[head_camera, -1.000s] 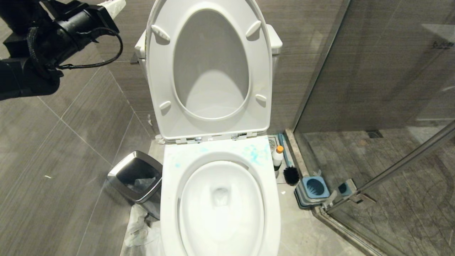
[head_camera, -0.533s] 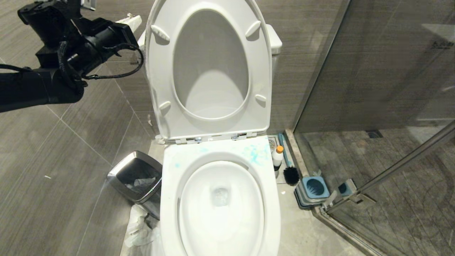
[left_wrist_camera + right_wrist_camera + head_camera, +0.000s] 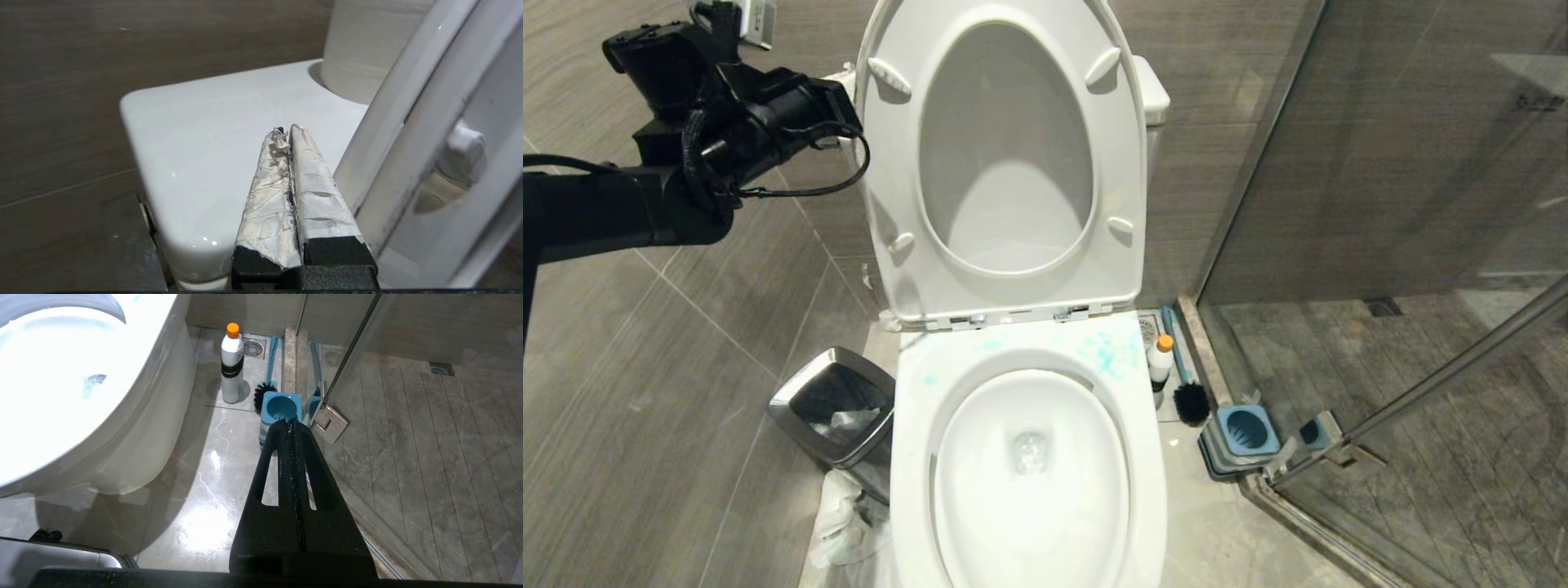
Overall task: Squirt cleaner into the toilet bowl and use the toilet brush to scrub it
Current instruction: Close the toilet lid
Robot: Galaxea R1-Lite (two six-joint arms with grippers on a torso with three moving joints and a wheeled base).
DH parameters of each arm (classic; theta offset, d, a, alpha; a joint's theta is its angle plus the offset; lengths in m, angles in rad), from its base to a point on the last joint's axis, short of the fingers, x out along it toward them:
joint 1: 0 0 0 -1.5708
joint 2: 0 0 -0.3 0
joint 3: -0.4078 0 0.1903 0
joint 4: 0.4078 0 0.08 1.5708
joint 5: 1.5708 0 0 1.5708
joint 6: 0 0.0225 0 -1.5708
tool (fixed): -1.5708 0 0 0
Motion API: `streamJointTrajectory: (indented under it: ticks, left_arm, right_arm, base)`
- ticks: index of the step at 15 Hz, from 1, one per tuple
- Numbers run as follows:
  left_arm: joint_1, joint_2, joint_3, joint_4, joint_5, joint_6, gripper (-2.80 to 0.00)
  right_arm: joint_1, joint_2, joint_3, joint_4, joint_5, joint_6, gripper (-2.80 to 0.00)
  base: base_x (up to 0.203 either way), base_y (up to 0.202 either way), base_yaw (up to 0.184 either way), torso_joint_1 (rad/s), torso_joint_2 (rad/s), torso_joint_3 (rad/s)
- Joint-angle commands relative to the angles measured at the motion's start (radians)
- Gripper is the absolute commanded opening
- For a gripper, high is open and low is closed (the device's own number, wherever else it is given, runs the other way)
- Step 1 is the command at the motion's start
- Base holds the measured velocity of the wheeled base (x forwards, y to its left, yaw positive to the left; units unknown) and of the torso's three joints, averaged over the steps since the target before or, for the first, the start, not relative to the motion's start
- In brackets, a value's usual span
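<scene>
With its taped fingers clenched on nothing, the left gripper (image 3: 291, 132) beside the raised lid of the glossy white ceramic toilet bowl (image 3: 915, 457) could knock the lid shut, while the orange-capped white cleaner bottle (image 3: 1161, 363) and blue-handled, black-bristled toilet brush (image 3: 1191, 400) sit on the floor beside the bowl.

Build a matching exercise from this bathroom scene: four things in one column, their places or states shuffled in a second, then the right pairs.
Things:
1. small white plastic cleaner bottle with orange cap
2. slate-blue toilet brush with black bristle head
3. steel-rimmed square waste bin
4. left pincer

States:
A. shut, above the tank lid
B. lying on the floor, outside its holder
C. on the toilet's left
D. upright on the floor

Pairs: 1-D, 2-B, 3-C, 4-A
</scene>
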Motion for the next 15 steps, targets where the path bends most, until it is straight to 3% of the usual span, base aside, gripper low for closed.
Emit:
streamJointTrajectory:
  ticks: [1,3,7,11,15]
  left_arm:
    - [0.000,-0.030,0.067,0.007,-0.096,-0.015,-2.80]
    - [-0.014,-0.051,0.111,0.007,-0.174,-0.018,-2.80]
    - [-0.019,-0.131,0.235,0.003,-0.237,-0.018,-2.80]
    - [-0.028,-0.335,0.602,-0.006,-0.323,-0.009,-2.80]
    - [-0.029,-0.518,1.056,-0.135,-0.366,0.019,-2.80]
  right_arm:
    - [0.000,0.001,0.000,0.000,0.000,-0.001,-2.80]
    - [0.000,0.002,0.001,0.000,0.000,-0.001,-2.80]
    - [0.000,0.001,-0.001,0.000,0.000,-0.001,-2.80]
    - [0.000,0.001,0.001,0.000,0.000,-0.001,-2.80]
    - [0.000,0.001,-0.001,0.000,0.000,-0.001,-2.80]
  base:
    - [0.000,0.000,0.000,0.000,0.00,0.000]
    - [0.000,0.000,0.000,0.000,0.00,0.000]
    - [0.000,0.000,0.000,0.000,0.00,0.000]
    - [0.000,0.000,0.000,0.000,0.00,0.000]
    - [0.000,0.000,0.000,0.000,0.00,0.000]
